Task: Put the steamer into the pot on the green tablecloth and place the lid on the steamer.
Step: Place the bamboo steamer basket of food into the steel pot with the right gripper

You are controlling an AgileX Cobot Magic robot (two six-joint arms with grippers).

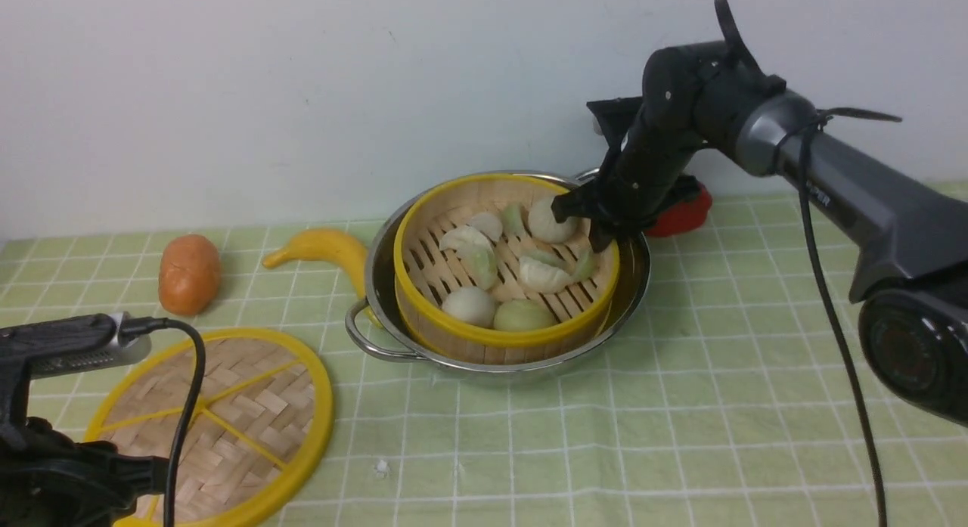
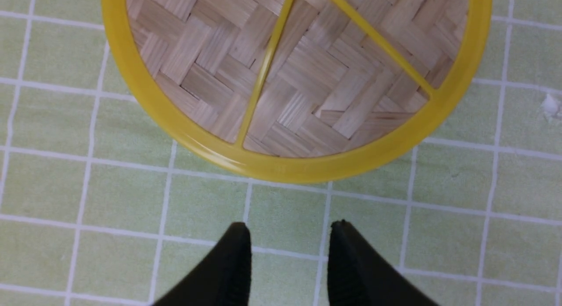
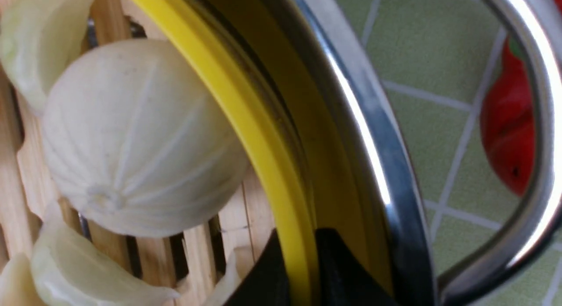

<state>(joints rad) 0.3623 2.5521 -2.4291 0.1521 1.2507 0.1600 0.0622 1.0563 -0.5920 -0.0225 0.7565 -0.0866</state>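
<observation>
- I see the cloth point(image 1: 681, 406) spread under everything.
- Pot point(image 1: 635, 285) sits mid-cloth.
- Steamer point(image 1: 484, 334) rests inside the pot.
- Lid point(image 1: 227, 406) lies flat, 8 o'clock from the pot.
- My right gripper point(image 1: 597, 224) pinches the steamer's rim at 2 o'clock.
- My left gripper point(image 2: 290, 235) hangs parted and empty, just beside the lid.

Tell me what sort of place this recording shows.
Probably a staged tabletop kitchen set, not a real kitchen: a gridded green tablecloth against a bare white wall, a steamer of dumplings sitting in a steel pot, and a toy-like banana lying loose beside it.
</observation>
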